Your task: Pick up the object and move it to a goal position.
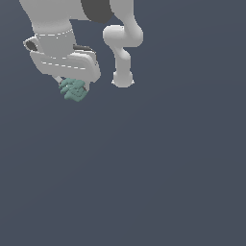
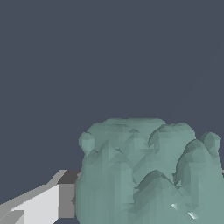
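The object [image 1: 74,90] is a small teal-green knobbly block. In the exterior view it hangs just under my white gripper [image 1: 73,87] at the upper left. The gripper is shut on it and the fingers are mostly hidden behind the block and the hand. In the wrist view the block [image 2: 144,170] fills the near part of the picture, pressed against one white finger with a dark pad [image 2: 65,199]. The other finger is hidden behind the block.
The arm's white links and base [image 1: 123,79] stand to the exterior view's right of the gripper. A plain dark grey-blue surface [image 1: 144,168] spreads under everything.
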